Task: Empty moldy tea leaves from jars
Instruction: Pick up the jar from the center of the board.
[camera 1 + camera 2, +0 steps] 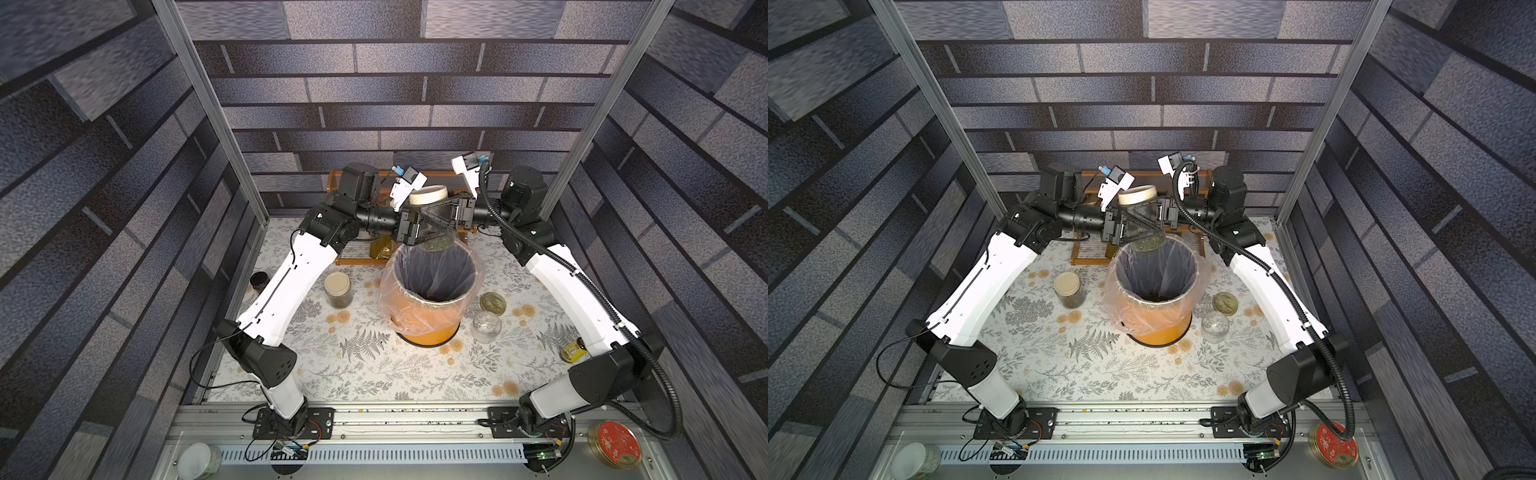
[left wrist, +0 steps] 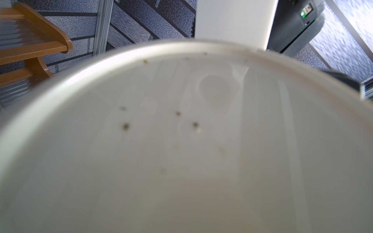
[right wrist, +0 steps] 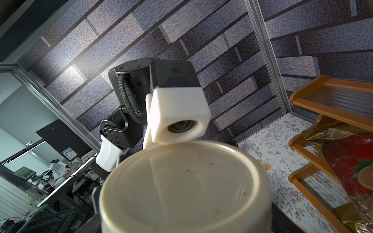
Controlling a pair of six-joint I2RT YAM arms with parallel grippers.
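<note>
A lidded jar (image 1: 438, 240) hangs over the far rim of the plastic-lined orange bin (image 1: 430, 332), the left hand (image 1: 436, 228) clamped on its glass body, tea leaves (image 1: 1148, 246) dark in its lower end. The right hand (image 1: 432, 210) reaches in from the opposite side, fingers (image 3: 95, 196) flanking the glass body; whether they press it cannot be told. A second full jar (image 1: 338, 289) stands on the worktop (image 1: 374, 374) beside the bin.

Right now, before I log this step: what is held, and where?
Left gripper holds the jar by its glass body, under the lid. Right gripper flanks it too; grip unclear.
</note>
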